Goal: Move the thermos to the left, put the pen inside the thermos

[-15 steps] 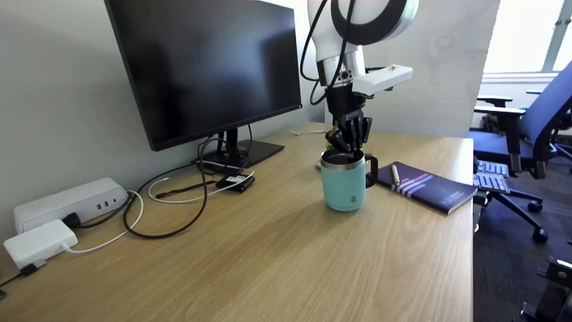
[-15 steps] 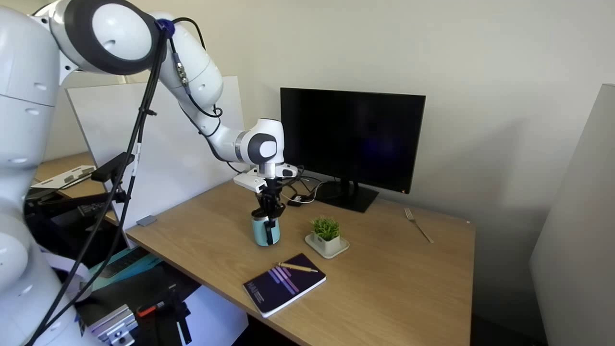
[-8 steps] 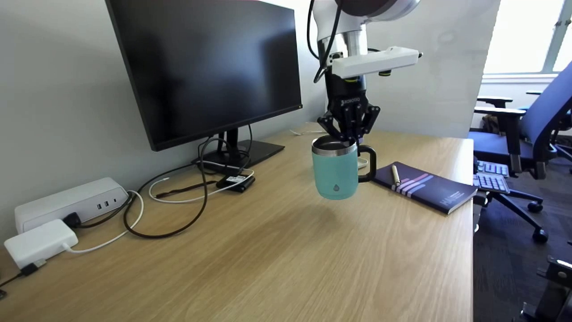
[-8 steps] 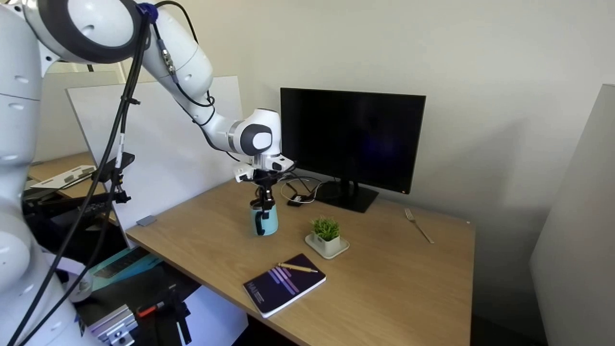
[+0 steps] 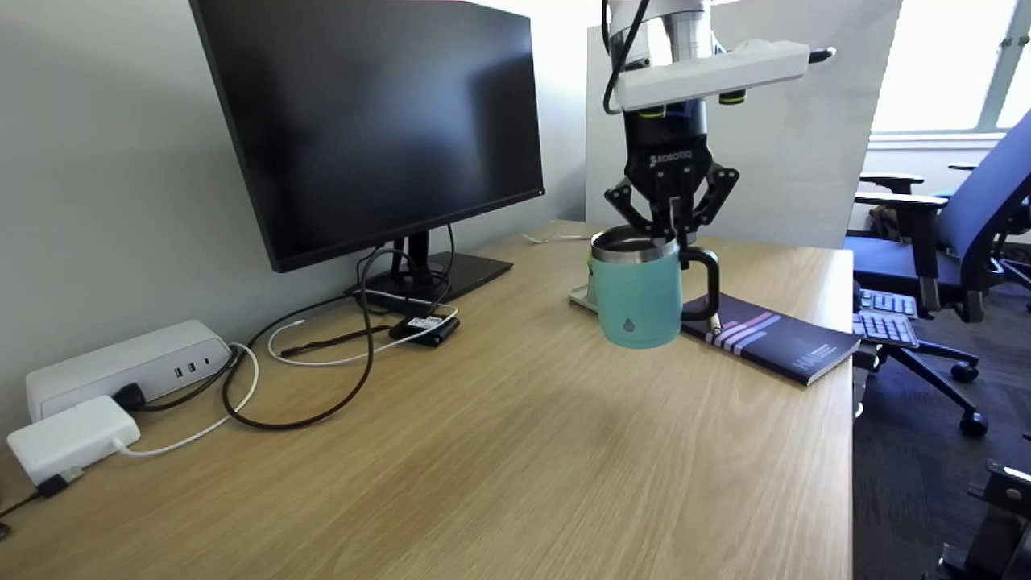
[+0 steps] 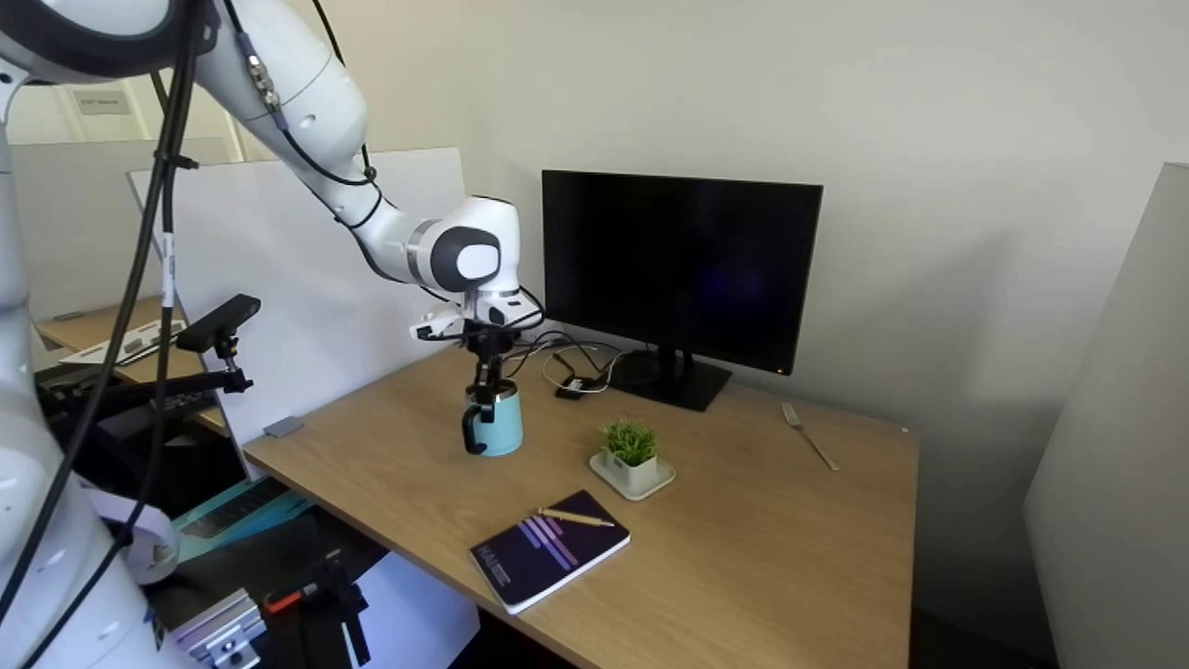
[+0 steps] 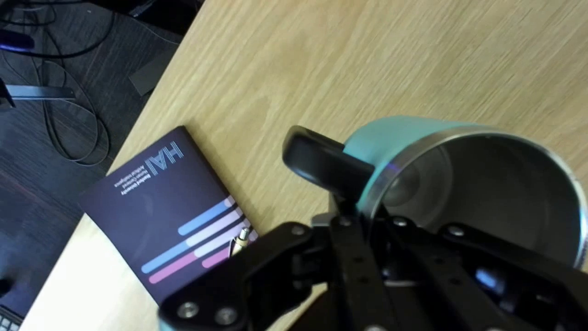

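Note:
The teal thermos (image 5: 636, 298) hangs upright a little above the desk, its shadow apart from its base. My gripper (image 5: 675, 240) is shut on its steel rim beside the dark handle (image 5: 710, 290), one finger inside the mouth and one outside. From the wrist view, the thermos (image 7: 399, 131) shows a hollow inside with nothing in it where I can see; the fingers cover part of the mouth. The pen (image 6: 576, 517), thin and light tan, lies on the dark notebook (image 6: 520, 567). Only the clip end of the pen (image 7: 239, 241) shows past my gripper in the wrist view.
A small potted plant (image 6: 632, 446) stands on a white tray (image 6: 664, 478) to the right of the thermos. Behind are the monitor (image 6: 683, 269) and loose cables (image 6: 594, 376). A fork (image 6: 808, 435) lies at the far right. The notebook sits near the desk's front edge.
The thermos has risen off the desk in my gripper and shifted left in an exterior view. Its handle has swung round to the left there. The gripper twisted round while staying nearly upright.

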`<state>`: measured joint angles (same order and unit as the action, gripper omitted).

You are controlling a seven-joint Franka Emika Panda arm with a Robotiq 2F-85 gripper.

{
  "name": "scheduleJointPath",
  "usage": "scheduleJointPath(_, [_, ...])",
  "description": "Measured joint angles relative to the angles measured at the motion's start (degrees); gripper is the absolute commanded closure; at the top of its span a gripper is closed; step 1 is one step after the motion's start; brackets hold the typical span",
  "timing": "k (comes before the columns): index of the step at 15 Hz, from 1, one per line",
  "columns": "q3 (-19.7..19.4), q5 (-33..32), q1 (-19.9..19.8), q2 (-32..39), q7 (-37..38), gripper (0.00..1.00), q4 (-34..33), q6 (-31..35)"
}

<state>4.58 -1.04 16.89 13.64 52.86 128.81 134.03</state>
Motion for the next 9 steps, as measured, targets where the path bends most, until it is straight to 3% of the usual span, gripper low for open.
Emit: scheduleJointPath(9, [4.0, 5.1, 0.0, -4.2, 6.5, 0.98, 9.7, 4.7])
